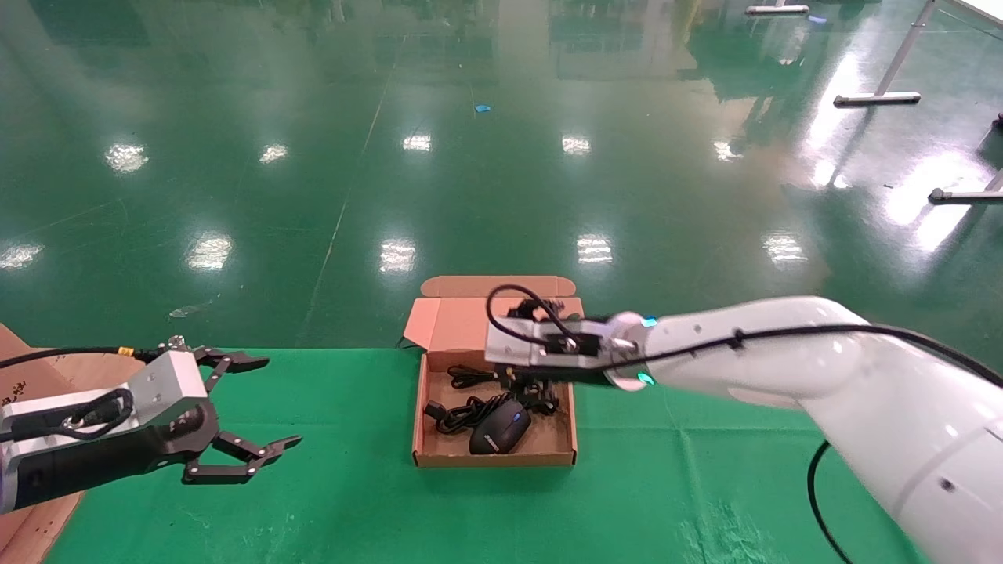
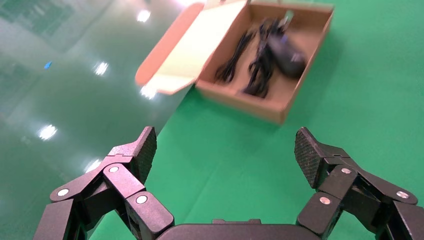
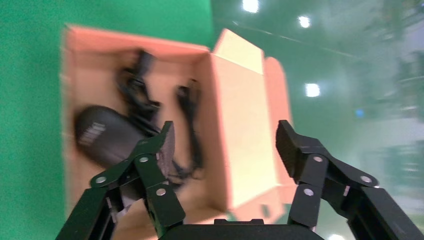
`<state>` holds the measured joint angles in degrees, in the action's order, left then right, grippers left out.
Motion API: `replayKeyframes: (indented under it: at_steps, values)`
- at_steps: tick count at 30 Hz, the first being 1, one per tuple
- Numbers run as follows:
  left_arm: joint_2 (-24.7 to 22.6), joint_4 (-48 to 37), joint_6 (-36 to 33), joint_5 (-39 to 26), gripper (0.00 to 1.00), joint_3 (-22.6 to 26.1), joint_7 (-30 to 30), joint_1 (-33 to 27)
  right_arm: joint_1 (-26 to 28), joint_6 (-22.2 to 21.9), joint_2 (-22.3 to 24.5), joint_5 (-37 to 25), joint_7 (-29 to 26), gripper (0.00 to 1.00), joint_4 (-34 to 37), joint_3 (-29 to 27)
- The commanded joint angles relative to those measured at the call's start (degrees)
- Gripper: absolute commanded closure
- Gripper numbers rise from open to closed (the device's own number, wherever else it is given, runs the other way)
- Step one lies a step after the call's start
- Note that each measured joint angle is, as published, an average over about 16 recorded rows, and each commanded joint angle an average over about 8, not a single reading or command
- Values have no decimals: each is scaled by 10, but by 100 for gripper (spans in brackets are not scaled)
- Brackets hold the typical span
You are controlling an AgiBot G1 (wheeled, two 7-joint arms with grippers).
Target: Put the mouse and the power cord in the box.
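Note:
The box (image 1: 495, 458) lies open in the middle of the green table, its flap lid (image 1: 458, 321) folded back past the far edge. Inside it the black mouse (image 1: 500, 429) rests near the front wall, and it also shows in the wrist views as mouse (image 2: 287, 52) and mouse (image 3: 102, 135). Beside the mouse lies the coiled power cord (image 1: 457, 413), and a thinner cable bundle (image 1: 470, 377) lies farther back. My right gripper (image 3: 225, 132) hovers over the back of the box (image 3: 100, 65), open and holding nothing. My left gripper (image 1: 274, 403) hangs open to the left of the box, also empty.
A brown carton (image 1: 31, 376) stands at the table's left edge under my left arm. Green cloth (image 1: 705, 486) covers the table, whose far edge runs just behind the box. Shiny green floor lies beyond, with metal stand legs (image 1: 878, 98) far to the right.

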<state>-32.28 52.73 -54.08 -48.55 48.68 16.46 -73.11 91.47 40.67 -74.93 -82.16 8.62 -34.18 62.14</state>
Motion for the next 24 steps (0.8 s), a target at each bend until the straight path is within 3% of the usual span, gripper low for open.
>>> replayKeyframes:
  at_steps: [1,24]
  values:
    - [-1,6,-10,2,0,-10,-8,4,-9,13,11,11,-6,0,-11,-13]
    - [-12,94,-143,30,0,-148,-123,52,-133,201,178,180,-86,0,-175,-206]
